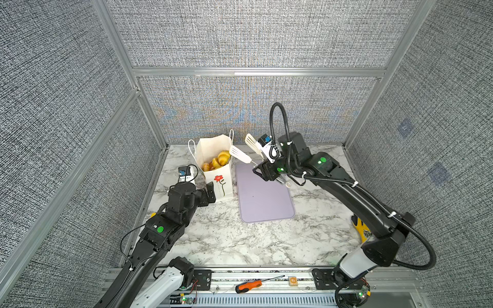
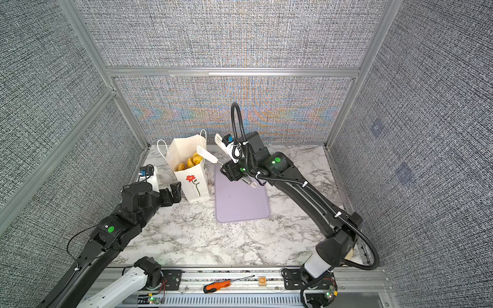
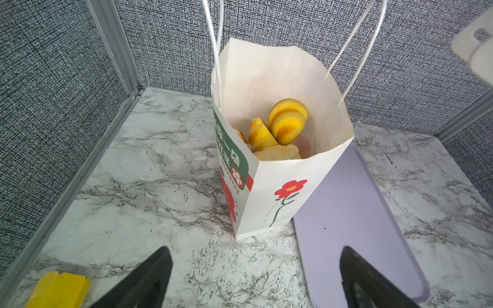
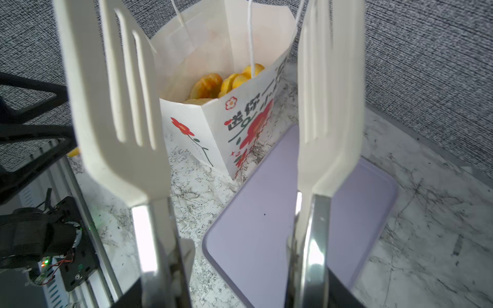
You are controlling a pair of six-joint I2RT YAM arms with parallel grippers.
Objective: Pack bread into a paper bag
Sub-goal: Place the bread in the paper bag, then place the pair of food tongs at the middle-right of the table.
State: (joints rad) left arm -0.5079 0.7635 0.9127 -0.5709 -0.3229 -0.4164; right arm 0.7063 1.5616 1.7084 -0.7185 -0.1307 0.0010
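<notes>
Right wrist view: paper bag (image 4: 240,133) stands upright, mouth up, bread (image 4: 206,85) inside; tongs (image 4: 93,128) gape wide, empty.

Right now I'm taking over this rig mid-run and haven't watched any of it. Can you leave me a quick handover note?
Left gripper: open, holding nothing, raised beside the paper bag, not touching it.
Right gripper: shut on the tongs; their blades stand apart and empty by the bag's rim.
Bread: several pieces inside the upright bag; the full count is hidden.
Lilac tray: no bread on it, and none seen on the table.
Done: packing looks finished.
Left: probably check the count and set the tongs down.
</notes>
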